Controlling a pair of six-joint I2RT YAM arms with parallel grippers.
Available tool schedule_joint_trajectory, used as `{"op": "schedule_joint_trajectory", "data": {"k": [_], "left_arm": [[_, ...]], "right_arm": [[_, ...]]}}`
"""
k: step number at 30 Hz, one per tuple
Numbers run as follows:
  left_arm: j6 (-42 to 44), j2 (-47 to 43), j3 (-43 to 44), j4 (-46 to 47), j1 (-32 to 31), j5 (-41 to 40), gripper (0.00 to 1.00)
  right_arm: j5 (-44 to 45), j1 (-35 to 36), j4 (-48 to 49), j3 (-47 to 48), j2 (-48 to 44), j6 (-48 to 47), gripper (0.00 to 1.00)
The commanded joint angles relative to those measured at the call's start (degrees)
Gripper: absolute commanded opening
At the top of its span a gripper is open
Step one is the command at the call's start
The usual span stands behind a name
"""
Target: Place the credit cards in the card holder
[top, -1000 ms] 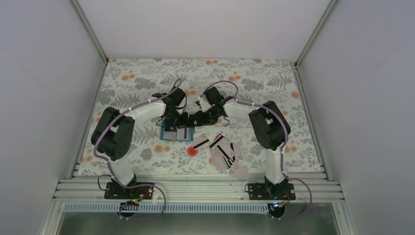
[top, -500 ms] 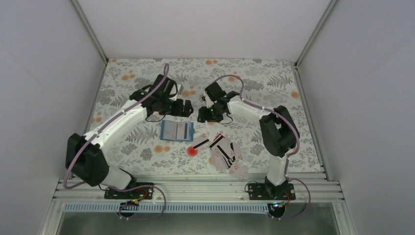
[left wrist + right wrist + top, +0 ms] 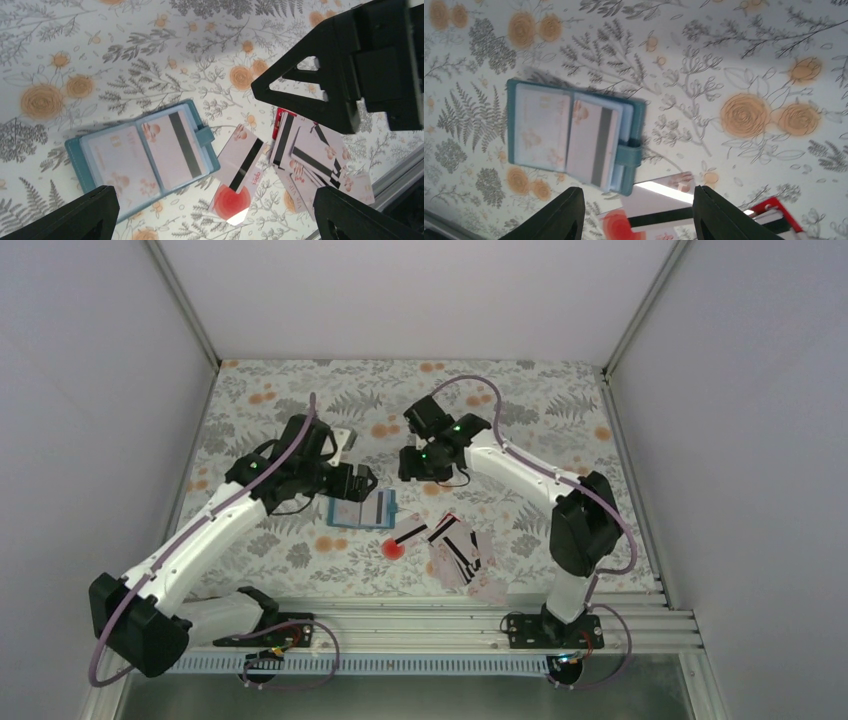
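Two credit cards, one stripe-up, sit in the open card holder, flat ahead of the left gripper and right gripper, jaws spread empty, its long axis spanning finger to finger.

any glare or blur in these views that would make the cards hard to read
Top external: soft even light, faint shadows, no glare, but the loose credit cards are too small to read. Left wrist: sharp on the card holder; one white glare patch beside the red spot. Right wrist: slightly smeared, holder edges soft, a bright glare streak on the card by its tab.
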Motion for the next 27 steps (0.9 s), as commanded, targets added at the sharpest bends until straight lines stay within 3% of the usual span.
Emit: {"op": "schedule_joint_trajectory", "data": {"k": [1, 5, 10, 15, 23, 27], "left_arm": [[2.02, -4.49, -3.86, -1.75, 0.65, -1.04, 0.96], [2.39, -8.6, -8.55, -2.8, 2.27, -1.37, 0.87], [3.29, -10.55, -13.1, -2.61, 5.29, -1.01, 0.65], [4.48, -6.91, -13.4, -1.65, 8.7, 1.41, 0.51], [3.86, 0.07, -16.07, 4.94, 10.57, 7.29, 0.38], [4.04, 4.01, -16.41, 6.57, 10.8, 8.36, 0.37]], "right_arm": [[3.41, 4.97, -2.98, 1.71, -1.64, 5.5, 0.56], [4.55, 9.52, -1.56, 1.83, 0.59, 7.06, 0.56], [3.81, 12.74, 2.17, 0.85, 4.23, 7.95, 0.56], [2.29, 13.37, 6.09, -0.53, 7.2, 9.14, 0.56], [1.38, 12.94, 8.36, 1.5, 13.17, 7.77, 0.54], [0.49, 12.04, 9.69, 0.92, 13.87, 7.92, 0.53]]}}
